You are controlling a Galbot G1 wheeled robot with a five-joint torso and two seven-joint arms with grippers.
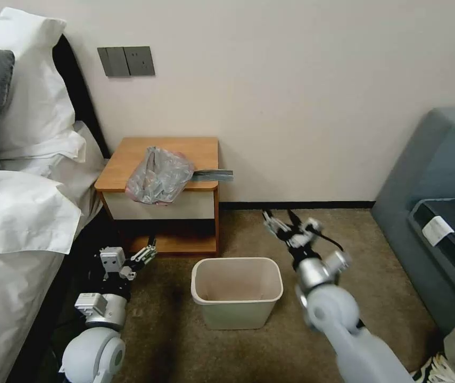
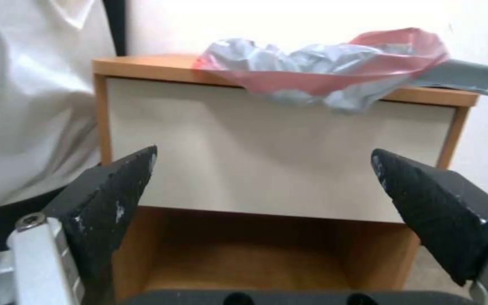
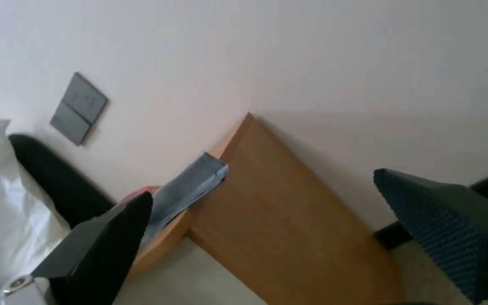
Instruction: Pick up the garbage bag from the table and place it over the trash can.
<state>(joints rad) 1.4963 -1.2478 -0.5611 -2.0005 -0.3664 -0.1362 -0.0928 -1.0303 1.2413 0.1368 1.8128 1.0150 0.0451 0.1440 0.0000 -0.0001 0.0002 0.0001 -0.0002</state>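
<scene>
Head view, garbage bag [image 1: 159,177]: crumpled on the front part of the desk [image 1: 131,159], its lower edge drooping over the white drawer front; a flat grey strip [image 1: 212,175] pokes out from it past the desk's right edge.
Head view, trash can [image 1: 237,291]: stands upright on the carpet in front of the desk, a little to its right, with no bag over it.
Head view, left claw [image 1: 145,254]: low, near the desk's lower shelf, just beside the bed [image 1: 19,223]; apart from the bag.
Head view, right claw [image 1: 279,219]: raised over the carpet to the right of the desk, fingers spread, holding nothing.
Head view, surroundings: wall switch plate [image 1: 126,60] above the desk, blue-grey sofa [image 1: 435,175] at the right.
Left wrist view, left claw [image 2: 262,163]: fingers [image 2: 114,199] set wide apart, empty, facing the drawer front.
Left wrist view, bag: grey plastic with a pinkish-red mouth, sagging over the desk's front edge above the claw.
Right wrist view, right claw [image 3: 262,188]: fingers [image 3: 447,216] wide, nothing between them, facing the desk's wooden side panel.
Right wrist view, grey strip: juts past the desk's edge, near one finger.
</scene>
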